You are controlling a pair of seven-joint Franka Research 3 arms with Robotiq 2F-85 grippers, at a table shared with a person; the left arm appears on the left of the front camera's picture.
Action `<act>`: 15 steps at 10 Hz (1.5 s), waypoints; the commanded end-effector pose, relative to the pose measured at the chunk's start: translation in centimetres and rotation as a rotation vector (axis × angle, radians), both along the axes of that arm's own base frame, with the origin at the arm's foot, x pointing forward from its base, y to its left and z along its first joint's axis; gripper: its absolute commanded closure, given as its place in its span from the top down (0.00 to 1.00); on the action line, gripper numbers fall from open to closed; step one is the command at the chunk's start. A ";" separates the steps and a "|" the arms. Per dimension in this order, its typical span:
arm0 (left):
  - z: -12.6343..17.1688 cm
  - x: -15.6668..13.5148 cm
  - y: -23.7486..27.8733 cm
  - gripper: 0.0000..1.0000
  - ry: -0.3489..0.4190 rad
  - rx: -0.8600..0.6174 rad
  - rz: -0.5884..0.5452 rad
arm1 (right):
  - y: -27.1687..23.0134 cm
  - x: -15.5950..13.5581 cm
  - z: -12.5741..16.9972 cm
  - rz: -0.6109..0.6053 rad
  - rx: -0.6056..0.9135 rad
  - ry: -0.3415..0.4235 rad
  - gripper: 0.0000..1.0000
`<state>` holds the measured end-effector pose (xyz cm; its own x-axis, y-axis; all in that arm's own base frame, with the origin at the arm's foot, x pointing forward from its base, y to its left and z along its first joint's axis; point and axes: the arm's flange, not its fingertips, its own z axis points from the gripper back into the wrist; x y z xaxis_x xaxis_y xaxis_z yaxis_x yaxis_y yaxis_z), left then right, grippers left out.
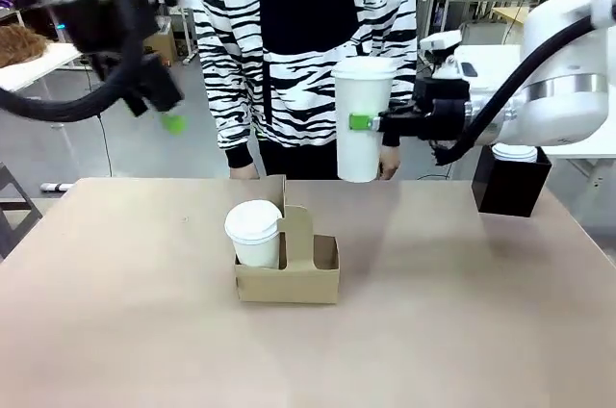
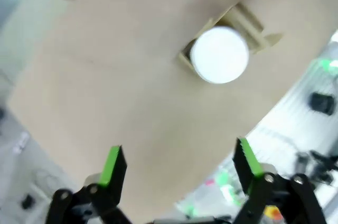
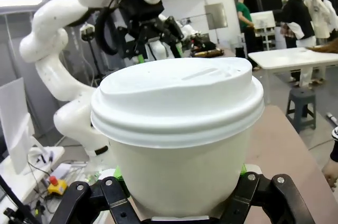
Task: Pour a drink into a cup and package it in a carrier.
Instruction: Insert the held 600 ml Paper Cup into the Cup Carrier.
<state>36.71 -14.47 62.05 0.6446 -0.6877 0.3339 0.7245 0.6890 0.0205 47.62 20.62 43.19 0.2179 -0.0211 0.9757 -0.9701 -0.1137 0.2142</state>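
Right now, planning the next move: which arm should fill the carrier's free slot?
Right: the right gripper grips a lidded paper cup aloft near the cardboard carrier; the left gripper is open and empty.

Left tool [image 1: 162, 112] blurred, carrier [image 2: 254, 26] smeared, perhaps half hidden under seated cup [image 2: 219, 55], held cup [image 3: 179, 166] cut off below

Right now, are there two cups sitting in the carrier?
No, the carrier holds one lidded cup, while the second cup is up in the air, gripped by the right end effector.
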 end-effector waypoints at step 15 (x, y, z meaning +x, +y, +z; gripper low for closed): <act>-15.0 -1.6 11.0 1.00 -0.044 -0.129 -0.261 | 4.8 0.9 -9.4 0.214 0.068 -0.085 0.80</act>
<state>35.72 -3.84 47.96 0.3296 -0.8318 0.4467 0.9185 0.3920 0.0524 48.54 25.23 33.88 0.1595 -0.0610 0.9853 -0.9433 -0.3036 0.1338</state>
